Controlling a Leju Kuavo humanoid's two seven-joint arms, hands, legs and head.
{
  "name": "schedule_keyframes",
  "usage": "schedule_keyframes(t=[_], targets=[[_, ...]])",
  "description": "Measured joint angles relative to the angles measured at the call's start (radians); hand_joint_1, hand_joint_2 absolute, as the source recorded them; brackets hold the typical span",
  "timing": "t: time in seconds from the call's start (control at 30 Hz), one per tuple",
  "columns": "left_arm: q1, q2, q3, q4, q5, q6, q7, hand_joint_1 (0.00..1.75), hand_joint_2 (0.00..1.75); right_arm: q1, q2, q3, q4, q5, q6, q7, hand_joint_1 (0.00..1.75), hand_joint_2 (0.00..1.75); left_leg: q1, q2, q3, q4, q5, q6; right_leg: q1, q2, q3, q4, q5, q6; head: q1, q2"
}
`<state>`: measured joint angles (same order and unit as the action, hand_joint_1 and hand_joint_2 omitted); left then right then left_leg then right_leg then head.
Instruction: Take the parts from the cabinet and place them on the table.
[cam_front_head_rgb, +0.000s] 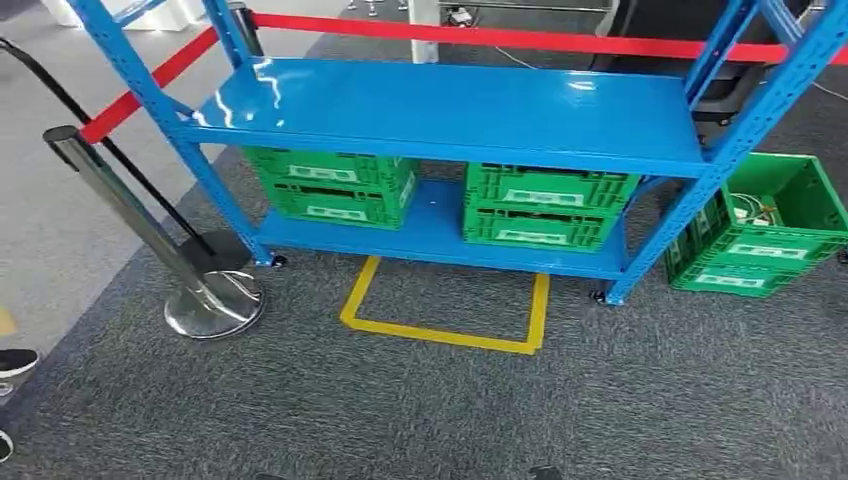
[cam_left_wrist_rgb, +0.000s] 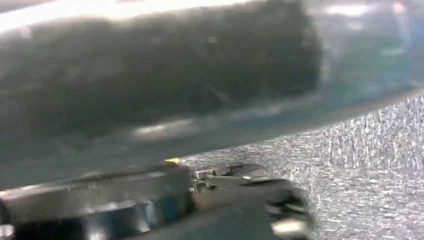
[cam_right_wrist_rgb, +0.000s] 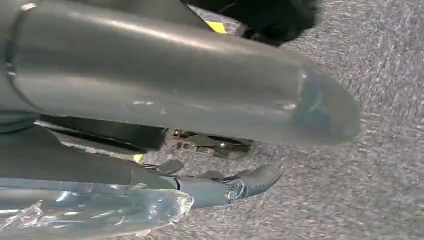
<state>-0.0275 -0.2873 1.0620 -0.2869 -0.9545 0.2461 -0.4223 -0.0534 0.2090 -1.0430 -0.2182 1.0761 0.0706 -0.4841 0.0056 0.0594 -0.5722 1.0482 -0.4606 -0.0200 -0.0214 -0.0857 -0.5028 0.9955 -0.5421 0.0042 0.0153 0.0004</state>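
On the rack's (cam_front_head_rgb: 440, 115) lower shelf sit two stacks of green crates (cam_front_head_rgb: 335, 185), side by side; a third stands on the carpet right of the rack. The right hand (cam_right_wrist_rgb: 220, 187) hangs empty, fingers apart; the blurred left hand (cam_left_wrist_rgb: 240, 192) I cannot tell.

Bright, even overhead light, white glare on the blue shelf (cam_front_head_rgb: 440, 105) (both wrist views heavily blurred).

The right robot hand (cam_right_wrist_rgb: 220, 185) has a thick grey thumb, darker fingers and clear plastic wrap.
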Motion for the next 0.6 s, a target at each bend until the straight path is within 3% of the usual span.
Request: schedule_keyframes(t=[0.03, 0.1, 0.13, 0.17, 0.2, 0.23, 0.27, 0.33, 0.37, 0.43, 0.47, 0.5, 0.53, 0.57, 0.6], targets=[[-0.003, 0.0, 0.0, -0.002, -0.002, 0.0, -0.001, 0.0, 0.0, 0.001, 0.0, 0.0, 0.0, 0.0, 0.0, -0.002, 0.0, 0.0, -0.013, 0.049, 0.025, -0.047, -0.029, 0.004, 0.007, -0.01, 0.004, 0.001, -0.01, 0.01, -0.001, 0.0], [-0.005, -0.002, 0.0, -0.003, -0.01, 0.0, -0.005, 0.0, 0.0, -0.002, 0.0, 0.0, 0.0, 0.0, 0.0, -0.002, 0.0, 0.0, -0.013, 0.02, 0.025, -0.05, -0.045, 0.024, 0.008, -0.031, 0.02, -0.013, -0.017, 0.026, 0.001, 0.0], [-0.001, -0.002, 0.001, -0.004, -0.01, 0.0, -0.006, 0.0, 0.0, -0.003, 0.0, 0.0, 0.0, 0.0, 0.0, -0.004, 0.0, 0.0, -0.011, 0.009, 0.022, -0.056, -0.046, 0.031, 0.007, -0.032, 0.035, 0.007, -0.001, 0.037, 0.002, 0.0], [0.003, -0.002, 0.002, -0.004, -0.012, 0.0, -0.006, 0.0, 0.0, -0.006, 0.0, 0.0, 0.0, 0.0, 0.0, -0.006, 0.0, 0.0, -0.008, -0.006, 0.034, -0.056, -0.045, 0.041, 0.002, -0.035, 0.047, 0.009, -0.002, 0.045, 0.002, 0.0], [0.008, -0.005, 0.003, -0.006, -0.013, 0.0, -0.007, 0.0, 0.0, -0.007, 0.0, 0.0, 0.0, 0.0, 0.0, -0.009, 0.0, 0.0, -0.004, -0.011, 0.047, -0.063, -0.041, 0.047, -0.002, 0.008, 0.036, 0.022, -0.018, 0.049, 0.005, 0.0], [0.006, -0.006, 0.004, -0.008, -0.015, 0.0, -0.008, 0.0, 0.0, -0.007, 0.001, -0.001, 0.0, -0.002, 0.0, -0.013, 0.0, 0.0, -0.004, -0.015, 0.057, -0.062, -0.043, 0.051, -0.004, 0.049, 0.016, 0.06, -0.042, 0.048, 0.007, 0.0], [0.003, -0.006, 0.004, -0.008, -0.019, 0.0, -0.008, 0.0, 0.0, -0.007, 0.0, -0.002, 0.0, -0.003, 0.0, -0.014, 0.0, 0.0, -0.004, -0.024, 0.061, -0.061, -0.047, 0.056, -0.003, 0.07, -0.025, 0.126, -0.071, 0.048, 0.01, 0.0], [0.002, -0.007, 0.006, -0.009, -0.022, 0.0, -0.01, 0.0, 0.0, -0.004, 0.0, -0.003, 0.0, -0.005, 0.0, -0.018, 0.0, 0.0, -0.008, -0.039, 0.07, -0.061, -0.059, 0.059, 0.001, 0.082, -0.135, 0.277, -0.127, 0.049, 0.013, 0.0], [0.004, -0.007, 0.01, -0.01, -0.024, 0.0, -0.01, 0.0, 0.0, -0.001, 0.0, -0.004, 0.0, -0.005, 0.0, -0.019, 0.0, 0.0, -0.009, -0.046, 0.08, -0.061, -0.068, 0.06, 0.003, 0.083, -0.172, 0.308, -0.139, 0.048, 0.012, 0.0], [0.006, -0.008, 0.018, -0.01, -0.024, 0.0, -0.01, 0.0, 0.0, 0.004, 0.0, -0.004, 0.0, -0.005, 0.0, -0.02, 0.0, 0.0, -0.011, -0.059, 0.111, -0.061, -0.091, 0.058, 0.005, 0.083, -0.186, 0.25, -0.109, 0.04, 0.013, 0.0], [0.006, -0.008, 0.019, -0.01, -0.026, 0.0, -0.01, 0.0, 0.0, 0.004, 0.0, -0.004, 0.0, -0.005, 0.0, -0.02, 0.0, 0.0, -0.012, -0.062, 0.13, -0.061, -0.106, 0.056, 0.007, 0.083, -0.173, 0.18, -0.064, 0.034, 0.013, 0.0], [0.007, -0.008, 0.021, -0.01, -0.027, 0.0, -0.01, 0.0, 0.0, 0.005, 0.0, -0.004, 0.0, -0.006, 0.0, -0.021, 0.0, 0.0, -0.013, -0.062, 0.146, -0.061, -0.122, 0.054, 0.01, 0.083, -0.162, 0.105, 0.016, 0.026, 0.014, 0.0], [0.01, -0.008, 0.022, -0.01, -0.027, 0.0, -0.01, 0.0, 0.0, 0.009, 0.0, -0.005, 0.0, -0.006, 0.0, -0.021, 0.0, 0.0, -0.014, -0.063, 0.16, -0.059, -0.136, 0.05, 0.013, 0.084, -0.165, 0.065, 0.116, 0.017, 0.015, 0.0], [0.009, -0.008, 0.023, -0.01, -0.027, 0.0, -0.01, 0.0, 0.0, 0.007, 0.0, -0.005, 0.0, -0.006, 0.0, -0.021, 0.0, 0.0, -0.016, -0.068, 0.166, -0.06, -0.146, 0.042, 0.016, 0.08, -0.159, 0.064, 0.082, 0.014, 0.014, 0.0], [0.007, -0.008, 0.024, -0.011, -0.028, 0.0, -0.011, 0.0, 0.0, 0.006, 0.0, -0.005, 0.0, -0.006, 0.0, -0.023, 0.0, 0.0, -0.014, -0.066, 0.174, -0.067, -0.158, 0.034, 0.02, 0.084, -0.141, 0.067, 0.082, 0.007, 0.012, 0.0]])
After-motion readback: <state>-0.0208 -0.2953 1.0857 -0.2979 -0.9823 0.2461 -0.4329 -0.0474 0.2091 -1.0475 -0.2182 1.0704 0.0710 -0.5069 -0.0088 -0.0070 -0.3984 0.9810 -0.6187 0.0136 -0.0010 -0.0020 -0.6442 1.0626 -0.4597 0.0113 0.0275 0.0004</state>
